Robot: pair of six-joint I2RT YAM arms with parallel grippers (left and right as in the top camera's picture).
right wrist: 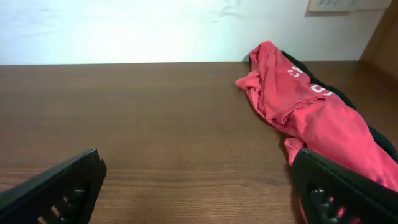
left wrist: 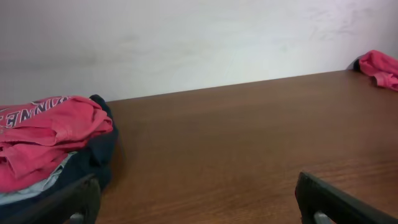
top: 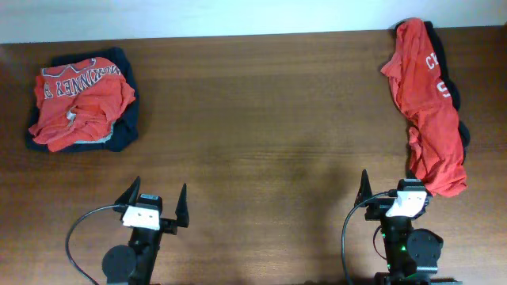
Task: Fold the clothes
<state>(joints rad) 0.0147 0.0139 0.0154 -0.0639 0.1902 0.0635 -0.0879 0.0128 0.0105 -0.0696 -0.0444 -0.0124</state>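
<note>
A folded pile of clothes lies at the far left: a red-orange T-shirt with white lettering (top: pixel 79 103) on top of a pale grey-blue one and a dark navy one (top: pixel 123 134). The pile also shows in the left wrist view (left wrist: pixel 43 140). A crumpled red-orange T-shirt (top: pixel 424 111) lies stretched along the right edge over a dark garment (top: pixel 453 91); it also shows in the right wrist view (right wrist: pixel 311 112). My left gripper (top: pixel 154 204) is open and empty near the front edge. My right gripper (top: pixel 396 190) is open and empty, its right finger beside the shirt's near end.
The brown wooden table (top: pixel 261 119) stretches between the two heaps. A pale wall (left wrist: pixel 186 37) runs behind the far edge. Black cables loop by each arm base at the front.
</note>
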